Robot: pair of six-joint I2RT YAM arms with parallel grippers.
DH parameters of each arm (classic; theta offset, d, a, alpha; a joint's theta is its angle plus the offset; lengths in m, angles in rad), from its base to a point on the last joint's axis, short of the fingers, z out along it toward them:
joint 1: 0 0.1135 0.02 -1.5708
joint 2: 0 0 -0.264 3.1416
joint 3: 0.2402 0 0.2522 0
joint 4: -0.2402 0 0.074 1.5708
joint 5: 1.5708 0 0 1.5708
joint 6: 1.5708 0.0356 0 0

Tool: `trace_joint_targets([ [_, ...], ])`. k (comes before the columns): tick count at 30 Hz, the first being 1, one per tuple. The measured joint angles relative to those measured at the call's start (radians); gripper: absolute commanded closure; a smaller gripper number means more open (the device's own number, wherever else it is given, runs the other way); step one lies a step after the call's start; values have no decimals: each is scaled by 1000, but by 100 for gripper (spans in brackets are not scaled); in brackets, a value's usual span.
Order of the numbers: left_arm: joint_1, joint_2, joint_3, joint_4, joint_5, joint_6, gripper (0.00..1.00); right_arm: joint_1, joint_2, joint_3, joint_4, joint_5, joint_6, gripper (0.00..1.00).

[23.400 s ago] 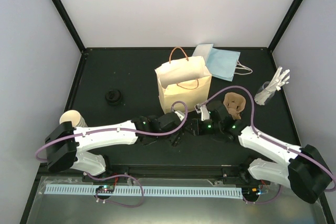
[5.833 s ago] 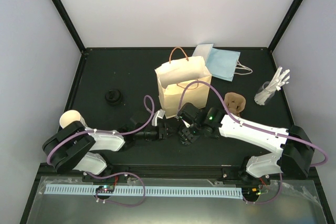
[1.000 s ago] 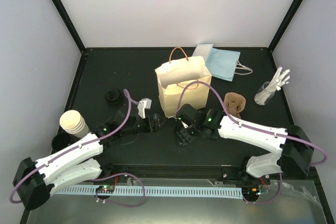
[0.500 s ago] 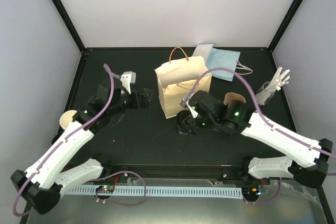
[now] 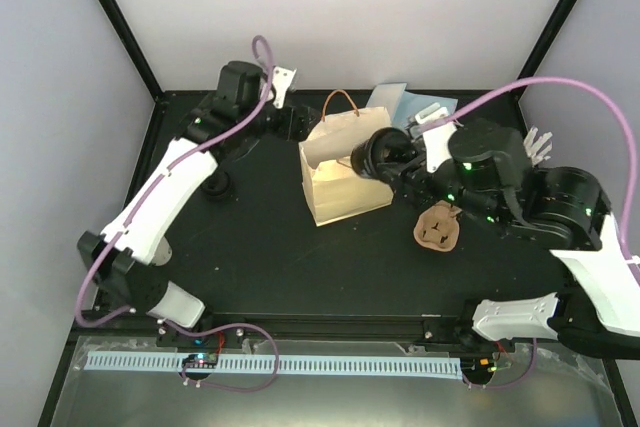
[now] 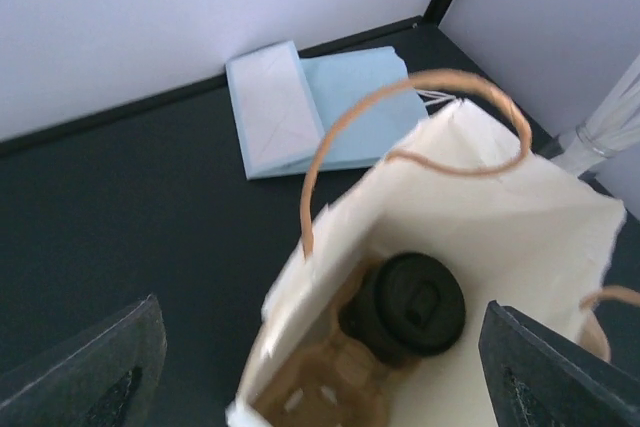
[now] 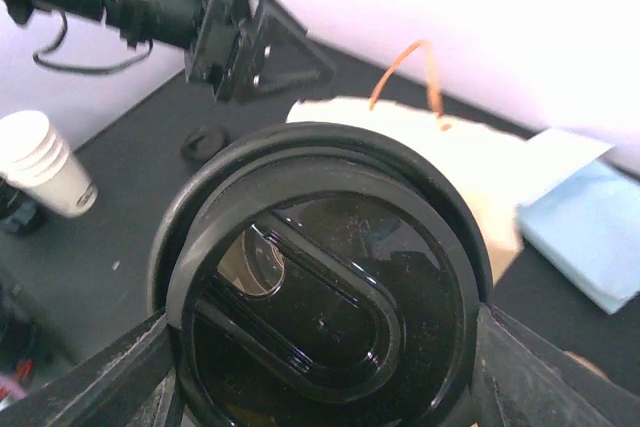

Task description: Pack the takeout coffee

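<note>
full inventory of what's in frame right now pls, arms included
table: 1, black, under everything
paper bag: 1, tan, orange handles, upright mid-table
takeout coffee: 1, only its black lid shows, held above the bag
second lid: 1, black, inside the bag on something brown
face masks: 2, pale blue, overlapping behind the bag
cup carrier: 1, brown, right of the bag
cup stack: 1 stack, cream, table's left side
loose lid: count unclear, black, left of the bag
glass of utensils: 1, clear with white utensils, far right, partly hidden
left gripper: open, left of the bag
right gripper: shut on the takeout coffee
</note>
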Motion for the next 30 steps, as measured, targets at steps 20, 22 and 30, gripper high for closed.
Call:
trace_joint_targets([
  [20, 13, 453, 423, -209, 155, 312, 59, -147, 129, 45, 84, 266, -71, 34],
  [22, 13, 457, 426, -222, 175, 325, 66, -184, 151, 45, 83, 224, -68, 34],
  [30, 13, 459, 426, -272, 232, 356, 98, -288, 195, -11, 109, 50, -66, 35],
])
